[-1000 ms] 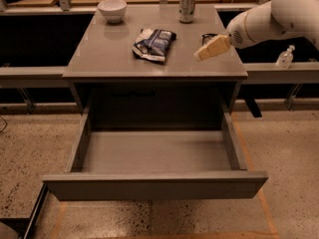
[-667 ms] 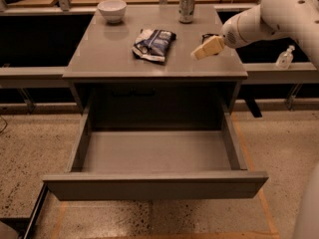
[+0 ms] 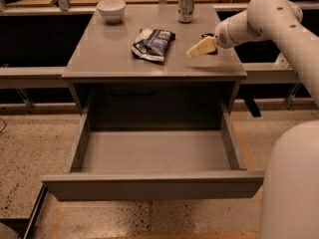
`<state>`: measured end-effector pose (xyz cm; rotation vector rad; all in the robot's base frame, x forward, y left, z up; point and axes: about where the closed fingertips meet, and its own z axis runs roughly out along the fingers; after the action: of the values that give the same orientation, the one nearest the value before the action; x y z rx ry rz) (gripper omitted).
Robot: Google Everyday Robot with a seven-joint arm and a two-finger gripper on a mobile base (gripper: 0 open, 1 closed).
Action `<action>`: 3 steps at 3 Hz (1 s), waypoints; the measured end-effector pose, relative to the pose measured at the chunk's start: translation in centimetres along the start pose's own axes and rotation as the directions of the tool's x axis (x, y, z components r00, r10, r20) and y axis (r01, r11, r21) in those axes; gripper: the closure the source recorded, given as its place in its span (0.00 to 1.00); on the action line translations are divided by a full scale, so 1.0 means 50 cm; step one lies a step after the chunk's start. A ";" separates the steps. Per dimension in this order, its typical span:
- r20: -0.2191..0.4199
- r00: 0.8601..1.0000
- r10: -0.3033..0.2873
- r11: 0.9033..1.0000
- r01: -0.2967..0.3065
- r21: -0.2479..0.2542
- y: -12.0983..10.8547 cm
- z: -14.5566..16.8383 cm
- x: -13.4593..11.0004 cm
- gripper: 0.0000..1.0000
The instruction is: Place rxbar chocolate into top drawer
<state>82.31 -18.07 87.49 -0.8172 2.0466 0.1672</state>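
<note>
The top drawer (image 3: 154,153) stands pulled wide open below the grey table (image 3: 107,51), and its grey floor is bare. My gripper (image 3: 200,48) hangs low over the table's right side, just right of the chip bag. A small dark thing (image 3: 208,35) shows right behind the gripper. It may be the rxbar chocolate, but it is mostly hidden and I cannot tell if the gripper touches it.
A blue-and-white chip bag (image 3: 153,44) lies mid-table. A white bowl (image 3: 111,10) sits at the back left and a metal can (image 3: 186,5) at the back middle. My arm's body (image 3: 291,183) fills the lower right beside the drawer. Dark shelving flanks the table.
The gripper has shifted slightly left along the table's right side. More of the arm's body has come into view at the lower right. The drawer and table objects have not moved.
</note>
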 end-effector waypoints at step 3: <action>0.064 0.973 0.221 0.975 -0.220 -0.024 -0.075 0.093 0.041 0.26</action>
<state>87.07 -20.05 83.85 -0.5846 2.0718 0.3314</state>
